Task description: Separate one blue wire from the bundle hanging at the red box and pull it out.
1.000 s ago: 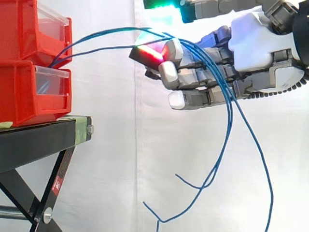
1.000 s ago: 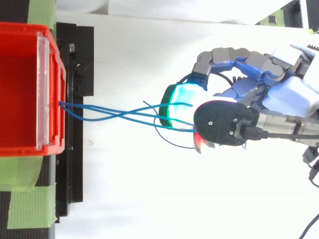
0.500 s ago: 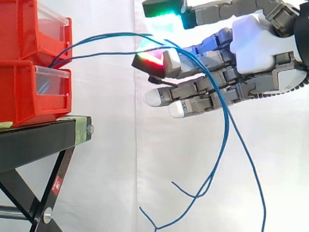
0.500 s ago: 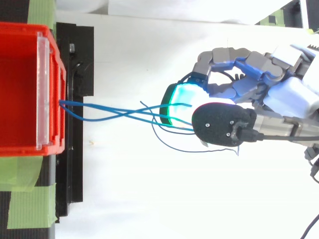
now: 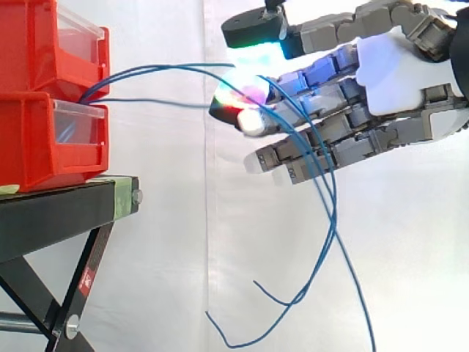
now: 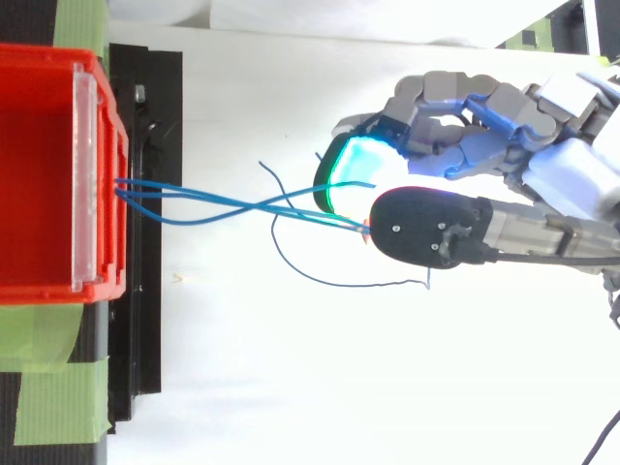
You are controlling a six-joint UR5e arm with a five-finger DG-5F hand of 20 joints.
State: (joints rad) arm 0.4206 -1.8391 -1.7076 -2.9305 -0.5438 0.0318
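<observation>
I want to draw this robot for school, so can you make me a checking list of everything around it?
Surface: a black stand carries the bins, with green tape stuck on beside them.
Job's things: two stacked red bins. Blue wires run from the bins' front to the hand, cross it and dangle below with loose ends.
Clutter: nothing seen.
Hand: the hand is at the right, level with the upper bin. Whether it grips a wire cannot be told.
Cables: the blue wires, and a black cable along the hand.
Surroundings: a white curtain hangs behind.
</observation>
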